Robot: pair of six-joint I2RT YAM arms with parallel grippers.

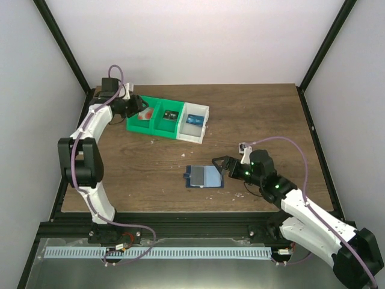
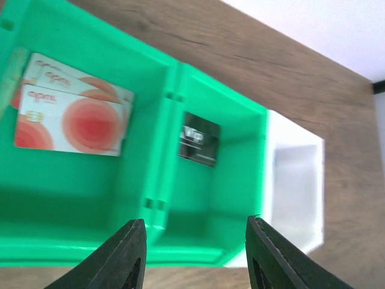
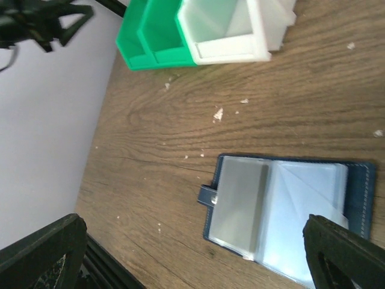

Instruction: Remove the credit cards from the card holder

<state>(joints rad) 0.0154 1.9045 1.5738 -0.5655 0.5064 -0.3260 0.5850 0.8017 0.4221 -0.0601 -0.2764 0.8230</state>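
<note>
Three credit cards (image 2: 71,117), pale with a big red spot, lie overlapped and face up in the leftmost green compartment of a row of bins (image 1: 157,123) at the back left of the wooden worktop (image 1: 264,120). The left gripper (image 2: 195,241) hangs over the bins' near wall, its jaws parted and released, holding nothing. Seen from overhead, its dark body hides part of that leftmost compartment. One compartment to the right of the cards lies a black card (image 2: 199,139), and at the row's right end a white bin (image 2: 295,174) carries a blue card (image 1: 194,119).

Well in front of the bins and off to their right, the card holder (image 3: 283,223) lies open and flat on the worktop. It is dark navy around pale clear pockets, with its closing strap (image 3: 209,195) sticking out from one edge. The right gripper (image 3: 194,241) hovers at the holder's side away from the bins, jaws spread wide and empty. In the wrist view one finger (image 3: 346,253) overlaps the holder's corner. White crumbs (image 3: 218,112) dot the bare wood between the bins and the holder.
</note>
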